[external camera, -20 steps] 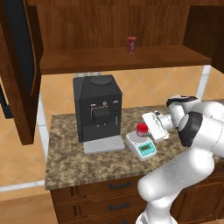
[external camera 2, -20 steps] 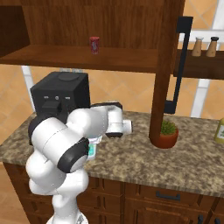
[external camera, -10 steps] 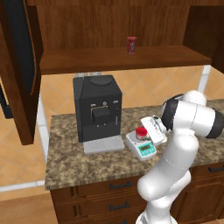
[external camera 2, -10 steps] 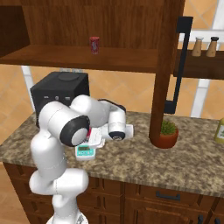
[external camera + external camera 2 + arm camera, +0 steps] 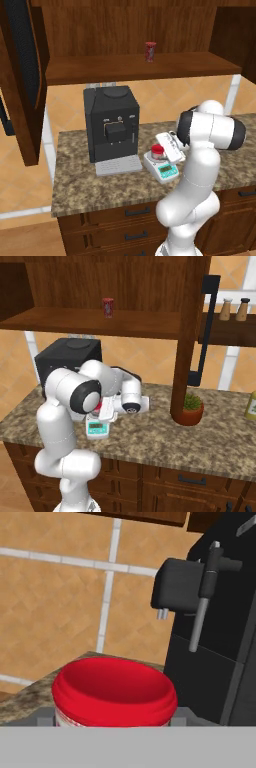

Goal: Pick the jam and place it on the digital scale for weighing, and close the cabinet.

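Lower centre of the hand view: the jam, a small squat jar with a red lid (image 5: 114,692), sits on the grey round plate (image 5: 45,716) of the digital scale, close under the camera. In the left base view the jar (image 5: 158,150) appears at centre right on the small white flat digital scale with teal-green display (image 5: 166,172), directly beside the white two-finger gripper (image 5: 166,146), whose body overlaps the jar's right side. How wide the jaws stand, and whether they grip the jar, cannot be told; the fingertips are hidden.

Centre left of the right base view: the scale's display (image 5: 98,429) shows below the white hand, and the robot's elbow hides the jar.

Just left of the scale stands the big black coffee machine (image 5: 112,125), with its spout and steam wand at upper right of the hand view (image 5: 201,587). All rest on the speckled granite counter (image 5: 90,185). At centre right of the right base view are a small potted green plant (image 5: 190,408) and the open dark-brown cabinet door with a black bar handle (image 5: 206,331). At top centre, on the wooden cabinet shelf (image 5: 125,67), stands a dark-red cylindrical can (image 5: 150,51). The other cabinet door (image 5: 22,75) is cut off at the upper left of the left base view.
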